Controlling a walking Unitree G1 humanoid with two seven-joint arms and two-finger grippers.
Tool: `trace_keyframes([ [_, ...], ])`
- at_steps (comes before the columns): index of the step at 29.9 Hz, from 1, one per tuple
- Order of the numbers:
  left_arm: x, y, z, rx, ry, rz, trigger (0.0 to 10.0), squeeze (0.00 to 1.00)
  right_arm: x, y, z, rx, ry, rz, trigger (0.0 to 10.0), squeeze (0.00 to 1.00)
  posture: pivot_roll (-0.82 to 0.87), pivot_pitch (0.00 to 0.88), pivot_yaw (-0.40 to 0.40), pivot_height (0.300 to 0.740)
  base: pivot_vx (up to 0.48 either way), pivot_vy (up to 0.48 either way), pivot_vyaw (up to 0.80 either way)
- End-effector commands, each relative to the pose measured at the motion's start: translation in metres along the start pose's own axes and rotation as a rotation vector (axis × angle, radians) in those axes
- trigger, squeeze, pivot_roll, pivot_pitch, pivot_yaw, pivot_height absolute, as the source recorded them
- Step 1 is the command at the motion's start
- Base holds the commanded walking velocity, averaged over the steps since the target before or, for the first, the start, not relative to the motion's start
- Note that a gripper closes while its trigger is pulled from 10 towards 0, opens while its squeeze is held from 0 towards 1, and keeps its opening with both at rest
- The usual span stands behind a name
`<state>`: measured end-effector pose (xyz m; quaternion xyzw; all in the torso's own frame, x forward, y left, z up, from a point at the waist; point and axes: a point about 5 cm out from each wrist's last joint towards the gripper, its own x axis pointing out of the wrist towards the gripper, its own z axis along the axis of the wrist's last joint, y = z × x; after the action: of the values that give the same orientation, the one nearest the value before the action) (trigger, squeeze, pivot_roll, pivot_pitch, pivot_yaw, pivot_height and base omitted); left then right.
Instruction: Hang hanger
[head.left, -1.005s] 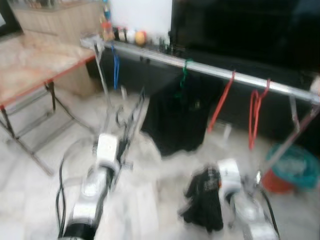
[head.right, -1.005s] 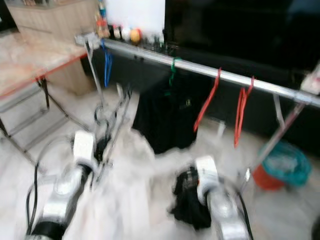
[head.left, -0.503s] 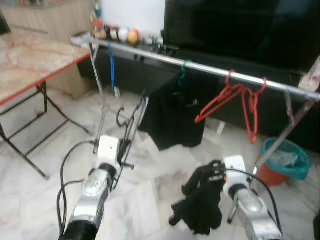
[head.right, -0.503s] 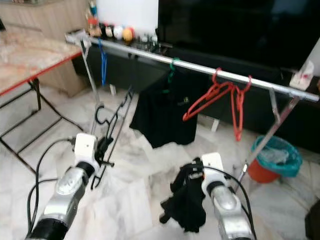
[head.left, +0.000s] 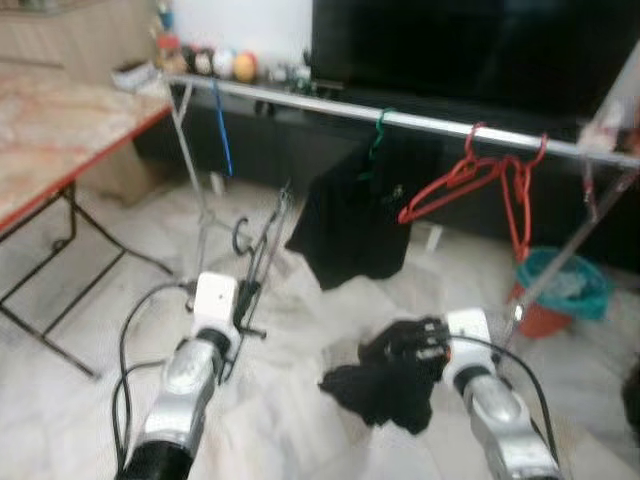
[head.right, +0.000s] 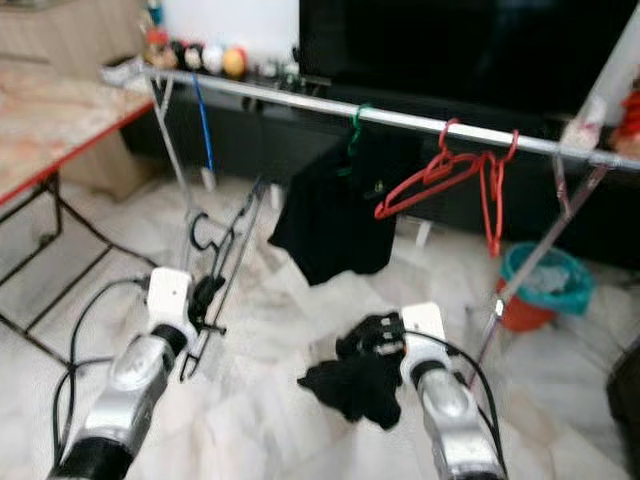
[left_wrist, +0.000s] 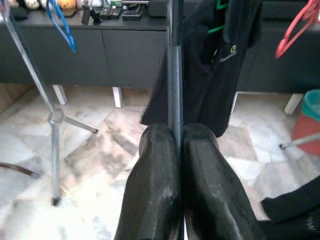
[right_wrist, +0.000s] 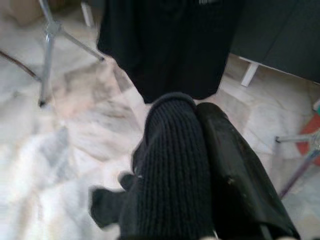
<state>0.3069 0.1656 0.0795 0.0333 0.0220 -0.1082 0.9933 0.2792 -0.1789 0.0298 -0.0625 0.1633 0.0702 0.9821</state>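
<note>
Your left gripper (head.left: 243, 312) is clamped tight on the black hanger (head.left: 262, 248), hook end up, long axis running up and away toward the rail (head.left: 420, 124); right gripper (head.right: 385, 340) is clenched on a black knit garment (head.right: 345, 385), so it's no help here. The rail sits well ahead and above the hanger, so I'd guess left arm does the lift; open stretch between the blue hanger (head.left: 222, 135) near the rail's left end and the black shirt (head.left: 355, 220) looks the best bet, since the red hangers (head.left: 480, 180) crowd the right end.

Silver rail (head.left: 430, 124): black shirt (head.left: 355, 225), red hangers (head.left: 490, 185), blue hanger (head.left: 220, 135).
</note>
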Motion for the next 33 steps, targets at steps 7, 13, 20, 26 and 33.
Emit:
trace_keyframes([
  [7, 0.0041, -0.0077, 0.0035, -0.021, -0.011, -0.027, 10.0, 0.0, -0.0005, -0.0067, 0.005, -0.007, -0.029, -0.028, 10.0, 0.0, 0.01, 0.0, 0.005, 0.74, 0.0, 0.297, -0.6],
  [13, 0.0042, -0.0073, 0.0038, -0.019, -0.01, -0.031, 10.0, 0.0, -0.0001, -0.0063, 0.006, -0.009, -0.038, -0.027, 10.0, 0.0, 0.01, 0.0, 0.005, 0.74, 0.0, 0.048, 0.0],
  [20, 0.0043, -0.0094, 0.0042, -0.014, -0.013, -0.037, 10.0, 0.0, 0.0005, -0.0053, 0.0067, -0.006, -0.044, -0.026, 10.0, 0.0, 0.01, 0.0, 0.007, 0.74, 0.0, 0.0, 0.0],
  [26, 0.004, -0.0093, 0.0038, -0.026, -0.012, -0.035, 10.0, 0.0, 0.0008, -0.0063, 0.0074, 0.004, -0.048, -0.034, 10.0, 0.0, 0.01, 0.0, 0.006, 0.74, 0.0, 0.0, 0.0],
  [33, 0.0039, -0.0119, 0.0033, -0.03, -0.008, -0.045, 10.0, 0.0, 0.0015, -0.0067, 0.008, -0.009, -0.049, -0.034, 10.0, 0.0, 0.01, 0.0, 0.006, 0.74, 0.0, 0.351, -0.49],
])
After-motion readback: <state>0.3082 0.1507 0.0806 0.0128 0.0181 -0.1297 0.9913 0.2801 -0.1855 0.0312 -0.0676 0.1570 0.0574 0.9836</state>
